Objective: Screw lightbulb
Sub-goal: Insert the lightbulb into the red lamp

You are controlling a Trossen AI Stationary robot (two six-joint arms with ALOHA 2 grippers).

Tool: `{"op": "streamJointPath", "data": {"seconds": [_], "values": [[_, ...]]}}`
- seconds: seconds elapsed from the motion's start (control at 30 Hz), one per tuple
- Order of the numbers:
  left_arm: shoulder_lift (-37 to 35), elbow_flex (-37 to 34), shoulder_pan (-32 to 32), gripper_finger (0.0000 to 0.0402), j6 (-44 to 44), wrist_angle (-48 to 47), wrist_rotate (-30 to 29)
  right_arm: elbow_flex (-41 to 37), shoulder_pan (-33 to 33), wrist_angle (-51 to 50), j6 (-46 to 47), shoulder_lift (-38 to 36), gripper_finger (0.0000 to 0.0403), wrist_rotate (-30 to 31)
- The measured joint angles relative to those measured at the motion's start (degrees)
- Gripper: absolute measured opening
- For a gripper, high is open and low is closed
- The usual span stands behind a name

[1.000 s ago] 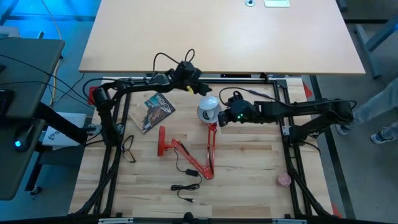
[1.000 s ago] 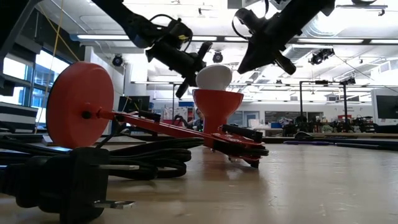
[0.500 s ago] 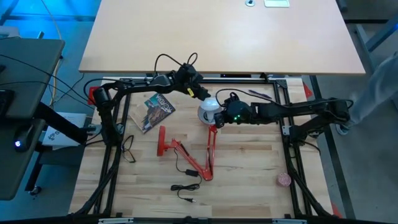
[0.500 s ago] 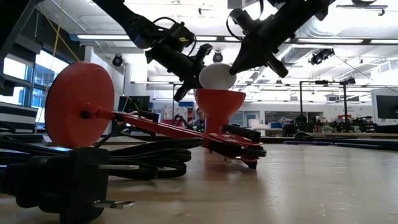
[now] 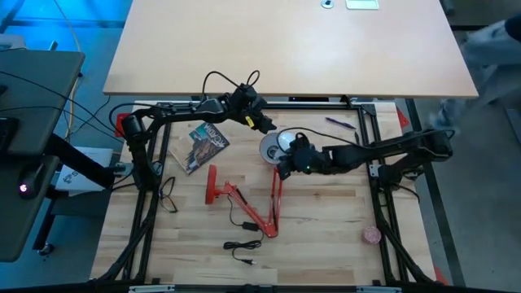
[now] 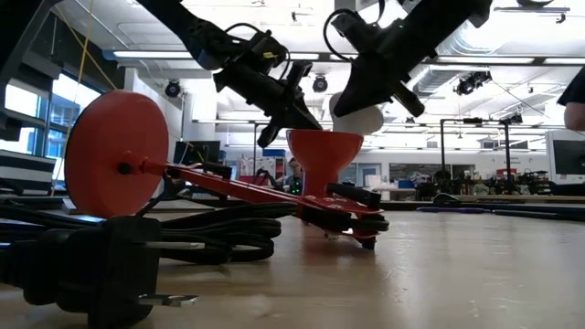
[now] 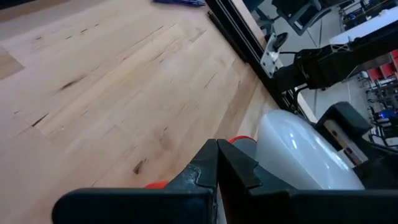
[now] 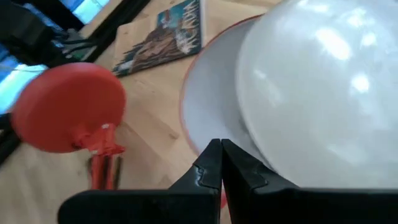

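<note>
Lightbulb [image 6: 357, 117] sat at the mouth of the red lamp shade [image 6: 324, 146], leaning over the shade's right rim in the low view and not seated upright; whether its neck had met the socket could not be seen. Working left to right across the counter [image 5: 326, 220]: a magazine [image 5: 207, 142] lay flat near the left arm, and the lamp's red base [image 5: 211, 185] lay on the boards with its jointed arm propping the shade mouth-up, presumably so the bulb could be fed in from above.

Left claw [image 5: 266, 124] hung just beside the shade's far rim with its fingers closed and nothing between them, apparently placed to steady the shade. Right claw [image 5: 285, 162] was closed too and empty, lying against the bulb's dome. Judged from this, it was nudging the bulb rather than gripping it for a turn.
</note>
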Motion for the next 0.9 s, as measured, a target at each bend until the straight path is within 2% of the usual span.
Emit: {"op": "streamJointPath", "data": {"seconds": [0.13, 0.27, 0.5, 0.73, 0.83, 0.9], "values": [[-0.03, 0.0, 0.0, 0.0, 0.87, 0.24, 0.0, -0.02, 1.52, 0.11, -1.5, -0.69, 0.0, 1.61], [-0.64, 0.0, 1.01, 0.0, 1.88, 1.26, 0.09, 0.0, 3.31, 2.95, -5.5, -2.66, 0.0, -1.11], [-5.1, 0.0, 4.9, 0.0, 5.59, -0.16, -0.2, 0.0, 5.18, 3.41, -8.98, -7.74, 0.0, -1.61], [-14.42, 0.0, 5.85, 0.0, 18.94, -8.83, -0.14, 0.0, 4.82, 4.13, -19.47, -15.72, 0.0, -8.27], [-18.72, 0.04, 4.47, 0.0, 22.39, -14.39, -0.02, 0.0, 3.1, 1.3, -18.75, -18.22, 0.001, -10.71], [-21.63, -0.52, 3.06, 0.0, 23.43, -17.71, -0.03, 0.03, 1.48, -2.8, -16.34, -18.94, 0.0034, -13.52]]}}
